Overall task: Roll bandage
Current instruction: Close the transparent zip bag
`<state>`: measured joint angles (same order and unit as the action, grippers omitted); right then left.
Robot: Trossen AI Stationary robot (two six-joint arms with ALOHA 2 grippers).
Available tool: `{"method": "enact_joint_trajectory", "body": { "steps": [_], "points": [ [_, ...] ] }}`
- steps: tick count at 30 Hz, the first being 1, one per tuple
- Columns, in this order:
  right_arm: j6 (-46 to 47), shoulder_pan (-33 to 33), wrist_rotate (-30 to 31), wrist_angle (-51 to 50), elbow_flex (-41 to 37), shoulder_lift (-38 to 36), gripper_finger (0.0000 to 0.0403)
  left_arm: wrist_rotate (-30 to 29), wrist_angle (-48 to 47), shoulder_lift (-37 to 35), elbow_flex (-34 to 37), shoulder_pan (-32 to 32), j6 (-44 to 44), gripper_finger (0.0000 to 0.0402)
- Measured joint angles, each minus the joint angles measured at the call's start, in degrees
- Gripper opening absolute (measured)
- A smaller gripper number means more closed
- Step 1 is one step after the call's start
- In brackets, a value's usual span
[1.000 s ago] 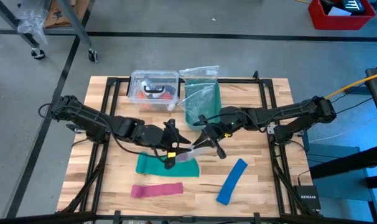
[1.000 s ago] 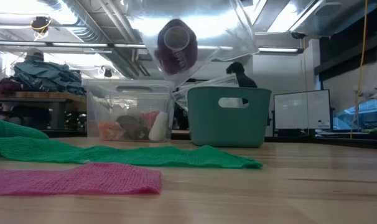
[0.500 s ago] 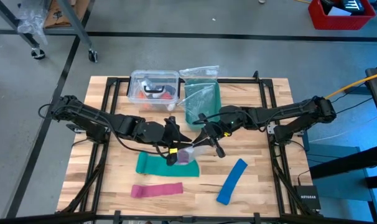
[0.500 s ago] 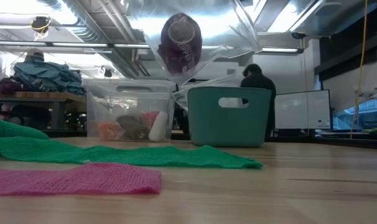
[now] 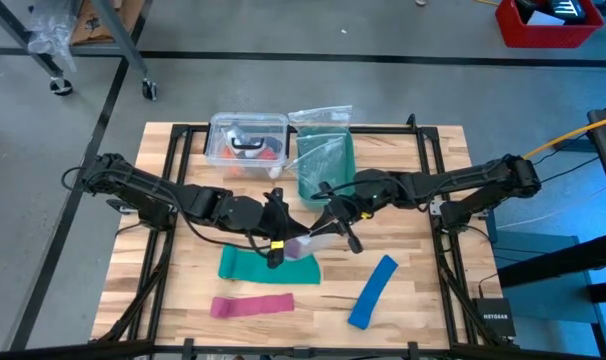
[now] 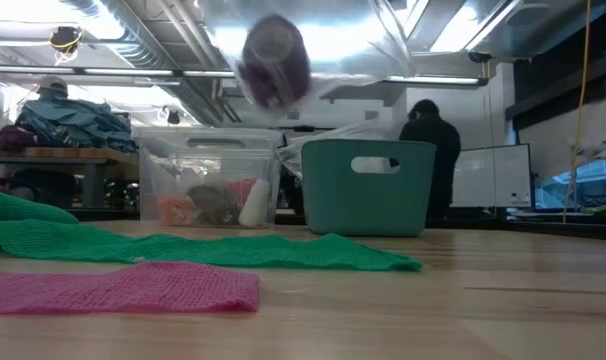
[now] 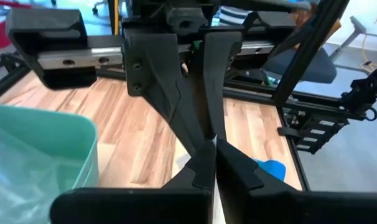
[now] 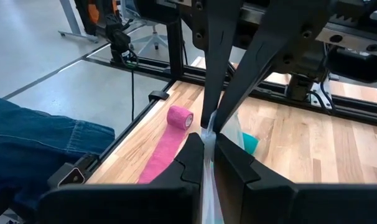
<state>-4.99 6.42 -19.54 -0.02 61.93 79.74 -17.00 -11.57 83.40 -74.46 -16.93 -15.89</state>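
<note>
Pincers meet over the middle of the wooden counter [image 5: 413, 250], both pinching a clear plastic bag [image 6: 373, 45] that hangs between them. Inside the bag, seen blurred from the low view, sits the bandage [image 6: 275, 60], a small purple roll held well above the counter; from overhead it is only a faint purple patch [image 5: 298, 247] between the two arms.

The left pincer [image 5: 280, 237] has its fingers pressed together, and its wrist view shows a thin edge of clear film caught between the tips [image 7: 212, 140], though most of the bag is hidden behind the fingers. The right pincer [image 5: 335, 222] is likewise clamped on a fold of the same film, which runs down between its fingers [image 8: 208, 134].

Below the bag a green strip [image 5: 268, 266] lies spread on the counter, with a pink strip [image 5: 251, 305] nearer the front edge and a blue strip [image 5: 373, 290] off to the right. The far end of the pink strip is wound into a small roll [image 8: 180, 117], visible only from the right wrist.

At the back stand a clear tub [image 5: 247, 143] of blurred oddments and a teal bin [image 5: 325, 162] draped with more plastic. A person [image 6: 430, 155] stands in the room beyond, seen dark against the light.
</note>
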Motion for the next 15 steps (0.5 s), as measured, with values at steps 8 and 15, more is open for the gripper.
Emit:
{"method": "enact_joint_trajectory", "body": {
  "steps": [8, 15],
  "points": [
    [0.0, 0.0, 0.0, 0.1, 0.1, -0.1, 0.0025, -0.5, 1.6, 0.1, 0.1, 0.0, 1.6, 0.0000],
    [0.0, -0.1, 0.5, -1.0, 0.1, -0.1, 0.0025, -2.6, 1.8, 0.1, 0.1, 0.0, 2.8, 0.0000]
  ]
}}
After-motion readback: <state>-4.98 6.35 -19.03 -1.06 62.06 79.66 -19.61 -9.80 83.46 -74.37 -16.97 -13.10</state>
